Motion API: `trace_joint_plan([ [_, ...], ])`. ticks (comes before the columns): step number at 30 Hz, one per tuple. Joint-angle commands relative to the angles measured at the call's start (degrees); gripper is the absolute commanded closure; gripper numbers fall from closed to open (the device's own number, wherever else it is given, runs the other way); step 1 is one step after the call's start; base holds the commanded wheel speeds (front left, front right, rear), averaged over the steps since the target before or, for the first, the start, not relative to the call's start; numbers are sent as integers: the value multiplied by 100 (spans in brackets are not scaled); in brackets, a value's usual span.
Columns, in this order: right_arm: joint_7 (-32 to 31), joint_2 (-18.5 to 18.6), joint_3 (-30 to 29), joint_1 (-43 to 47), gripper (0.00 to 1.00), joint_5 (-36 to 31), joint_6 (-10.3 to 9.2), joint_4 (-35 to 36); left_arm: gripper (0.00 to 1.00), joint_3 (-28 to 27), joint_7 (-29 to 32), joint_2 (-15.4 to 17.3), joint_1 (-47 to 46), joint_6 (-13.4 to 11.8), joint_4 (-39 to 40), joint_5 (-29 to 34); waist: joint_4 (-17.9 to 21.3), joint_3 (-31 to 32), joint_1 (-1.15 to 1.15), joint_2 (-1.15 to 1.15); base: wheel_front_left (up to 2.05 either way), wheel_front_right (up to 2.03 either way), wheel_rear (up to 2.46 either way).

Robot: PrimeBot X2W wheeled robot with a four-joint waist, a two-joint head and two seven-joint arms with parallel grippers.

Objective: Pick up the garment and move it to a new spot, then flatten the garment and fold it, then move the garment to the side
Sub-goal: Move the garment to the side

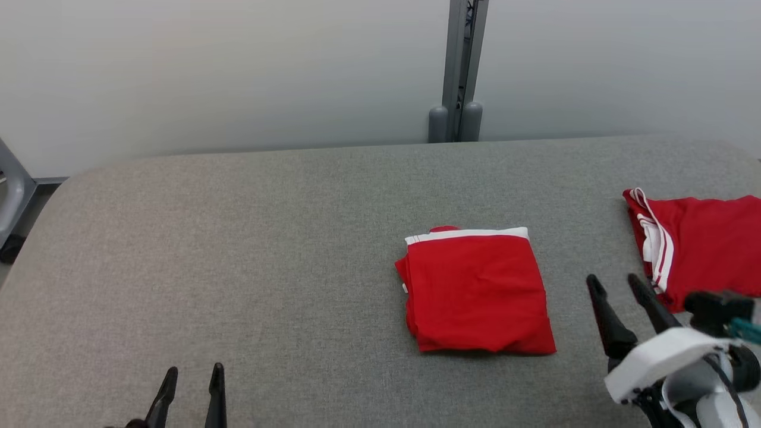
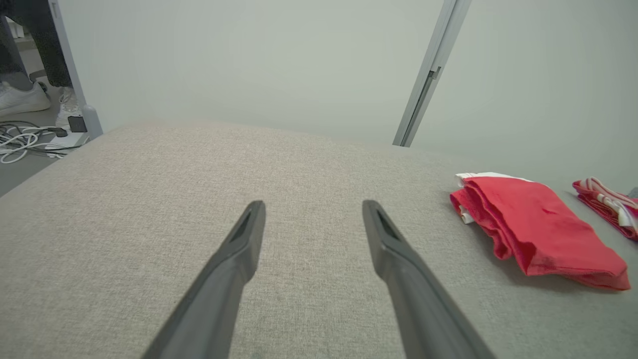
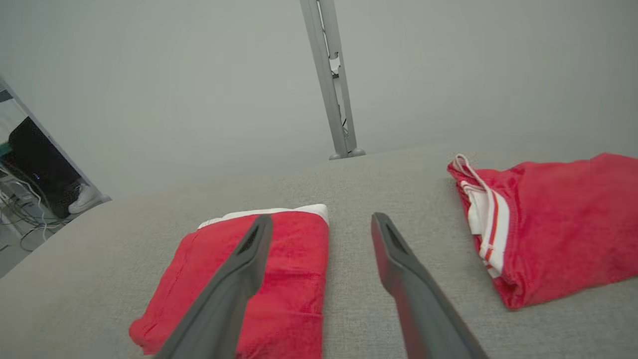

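A red garment with a white band [image 1: 478, 289] lies folded into a neat square near the middle of the grey padded table [image 1: 238, 249]; it also shows in the left wrist view [image 2: 536, 229] and the right wrist view [image 3: 279, 279]. My right gripper [image 1: 615, 284] hovers open just right of it, above the bare strip between the two red pieces, holding nothing; its fingers [image 3: 239, 269] are spread wide. My left gripper [image 1: 193, 374] stands open at the lower left, far from the garment, with only table fabric between its fingers [image 2: 244, 239].
A second red garment with white stripes [image 1: 695, 249] lies at the table's right edge, also seen from the right wrist [image 3: 553, 219]. A grey post [image 1: 461, 71] rises behind the table. Cables [image 2: 25, 142] and a person's shoes [image 2: 20, 97] are on the floor to the left.
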State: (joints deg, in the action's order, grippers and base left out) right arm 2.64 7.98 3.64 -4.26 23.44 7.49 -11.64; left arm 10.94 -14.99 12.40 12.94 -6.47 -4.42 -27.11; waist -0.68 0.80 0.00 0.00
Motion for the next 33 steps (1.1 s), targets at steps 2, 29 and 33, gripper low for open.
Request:
trace_joint_plan([
  [2,-892,133,204,-396,0,487,2,-51,0,52,-23,-5,-287,112,-55,72,-90,-357,0,0,0,0,0],
  [29,-2475,-7,-117,-2179,100,876,2,-1113,0,-276,-17,-607,-1282,629,-551,423,66,-1562,0,0,0,0,0],
  [33,-2740,317,-174,-2103,100,934,2,-369,0,-263,-17,-542,-1341,692,-470,522,589,-1698,0,0,0,0,0],
])
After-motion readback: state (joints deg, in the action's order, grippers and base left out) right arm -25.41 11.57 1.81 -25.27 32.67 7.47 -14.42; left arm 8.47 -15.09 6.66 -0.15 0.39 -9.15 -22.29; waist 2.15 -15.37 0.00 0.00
